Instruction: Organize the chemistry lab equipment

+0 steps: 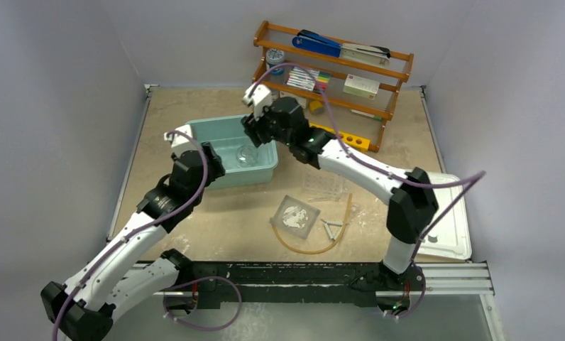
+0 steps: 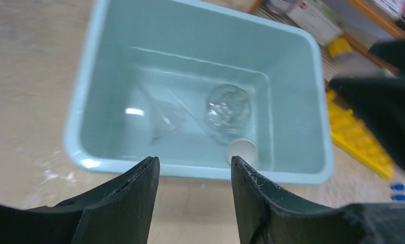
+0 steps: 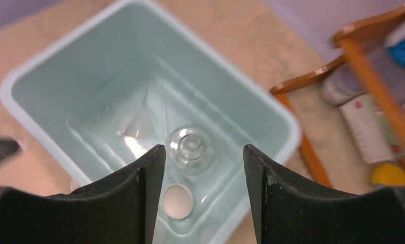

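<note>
Top view: your round glass flask (image 1: pixel 247 154) lies inside the teal bin (image 1: pixel 255 175), upper centre of frame.
Left wrist: left gripper (image 2: pixel 194 162) jaws parted, empty; the flask's neck runs down and slightly right.
Right wrist: right gripper (image 3: pixel 204 148) jaws apart, gripping nothing; the neck points to the frame bottom.

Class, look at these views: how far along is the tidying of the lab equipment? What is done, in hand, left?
Done: the round flask and a clear cone-shaped piece lie in the teal bin. In hand: nothing; the right fingers and left fingers stand open and empty at the bin. Left: the square dish, amber tube, Y-connector on the table, and the yellow rack by the shelf.
</note>
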`<action>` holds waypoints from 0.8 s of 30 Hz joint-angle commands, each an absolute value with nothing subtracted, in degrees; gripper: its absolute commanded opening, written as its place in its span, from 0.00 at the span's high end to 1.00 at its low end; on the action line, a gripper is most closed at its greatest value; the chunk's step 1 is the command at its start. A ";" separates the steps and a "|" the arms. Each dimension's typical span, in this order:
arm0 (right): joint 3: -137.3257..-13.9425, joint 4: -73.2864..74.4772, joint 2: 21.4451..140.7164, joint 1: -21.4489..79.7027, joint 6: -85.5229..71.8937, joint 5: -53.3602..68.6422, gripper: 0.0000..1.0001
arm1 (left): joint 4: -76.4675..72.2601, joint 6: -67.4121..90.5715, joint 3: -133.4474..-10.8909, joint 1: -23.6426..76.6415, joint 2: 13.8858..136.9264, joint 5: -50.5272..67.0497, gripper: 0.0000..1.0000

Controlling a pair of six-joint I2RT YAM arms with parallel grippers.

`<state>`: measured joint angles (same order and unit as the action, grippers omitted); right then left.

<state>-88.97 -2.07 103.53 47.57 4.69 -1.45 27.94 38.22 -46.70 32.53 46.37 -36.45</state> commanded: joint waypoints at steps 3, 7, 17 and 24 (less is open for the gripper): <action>-83.16 -6.14 93.53 38.40 -5.85 -8.46 0.40 | 11.65 29.49 -49.85 34.99 52.50 -15.30 0.48; -77.54 -3.51 88.51 33.16 -10.66 -10.02 0.40 | 9.78 27.71 -51.13 42.17 59.15 -17.28 0.44; -58.49 -1.23 72.73 23.28 -20.97 -11.99 0.16 | 7.91 23.86 -59.12 59.78 75.80 -28.71 0.29; -48.62 8.30 59.49 22.95 -31.06 -11.20 0.54 | 10.10 19.31 -62.96 60.53 78.28 -26.85 0.25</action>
